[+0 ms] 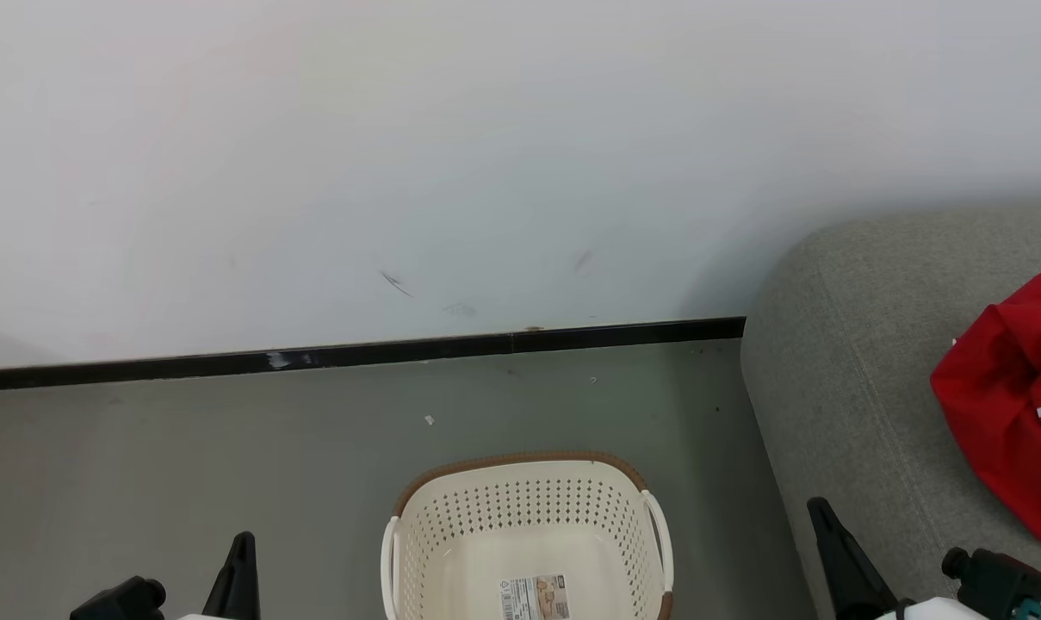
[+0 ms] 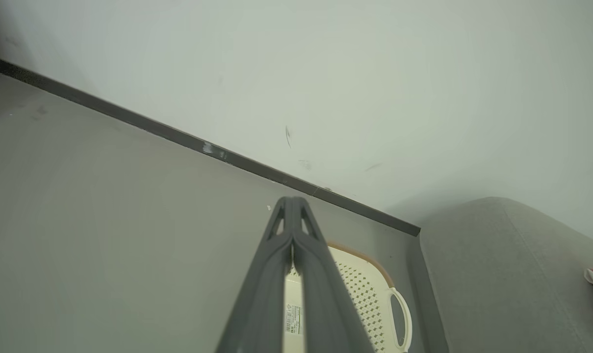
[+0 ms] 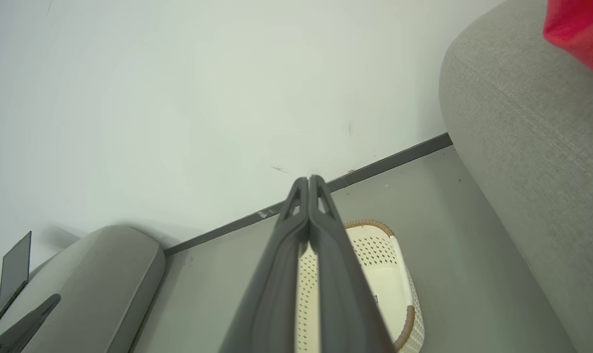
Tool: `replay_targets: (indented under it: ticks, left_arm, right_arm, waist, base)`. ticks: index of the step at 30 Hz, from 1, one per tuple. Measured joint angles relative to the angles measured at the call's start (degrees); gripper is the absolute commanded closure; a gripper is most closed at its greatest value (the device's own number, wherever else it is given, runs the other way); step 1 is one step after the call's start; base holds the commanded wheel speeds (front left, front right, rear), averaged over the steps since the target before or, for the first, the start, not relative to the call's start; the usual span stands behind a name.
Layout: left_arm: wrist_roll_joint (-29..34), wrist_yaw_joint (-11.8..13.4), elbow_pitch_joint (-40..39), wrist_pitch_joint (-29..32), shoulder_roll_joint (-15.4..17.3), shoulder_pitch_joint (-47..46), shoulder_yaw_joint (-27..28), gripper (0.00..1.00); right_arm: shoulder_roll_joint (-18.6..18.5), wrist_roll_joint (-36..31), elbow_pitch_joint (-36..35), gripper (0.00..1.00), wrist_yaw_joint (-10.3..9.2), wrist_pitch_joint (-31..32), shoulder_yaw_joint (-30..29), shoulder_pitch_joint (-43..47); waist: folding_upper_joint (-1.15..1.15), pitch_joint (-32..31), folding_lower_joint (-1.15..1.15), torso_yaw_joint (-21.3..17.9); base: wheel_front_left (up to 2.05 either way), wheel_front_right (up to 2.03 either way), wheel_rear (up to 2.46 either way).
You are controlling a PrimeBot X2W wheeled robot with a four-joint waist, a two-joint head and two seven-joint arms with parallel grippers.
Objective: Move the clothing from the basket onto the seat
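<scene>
Bright red fabric clothing with white stripes [image 1: 1006, 405] lies on the large light grey fabric seat [image 1: 839, 370], well right of the cream perforated plastic basket [image 1: 520, 459] and just past my right gripper [image 1: 820, 510]. My left gripper [image 1: 243, 544] sits left of the basket. I see both pointing toward the white wall [image 1: 486, 155], fingers pressed together, holding nothing.

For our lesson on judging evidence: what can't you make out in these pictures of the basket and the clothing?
- Basket: near end cut off by the head view's bottom edge.
- Clothing: cut off by the right edge, head view.
- Label: print too small, head view.
</scene>
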Motion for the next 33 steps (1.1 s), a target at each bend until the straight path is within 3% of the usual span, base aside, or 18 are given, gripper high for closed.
replay_targets:
  ticks: [13, 33]
  left_arm:
    - [-8.6, -2.6, 0.0, 2.3, -1.0, -0.5, 2.7, 1.00]
    - [-21.6, -6.4, 0.8, 6.1, -2.5, -1.9, 7.0, 1.00]
  right_arm:
    - [-1.4, 12.3, 1.5, 1.00, 0.00, 2.5, -1.0, -2.0]
    - [-3.0, 31.2, 4.5, 1.00, 0.00, 5.4, -1.6, -4.8]
  waist:
    - [0.00, 0.0, 0.09, 0.2]
    - [0.00, 0.8, -0.33, 0.3]
  base:
    - [0.00, 0.00, 0.00]
    - [0.00, 0.00, 0.00]
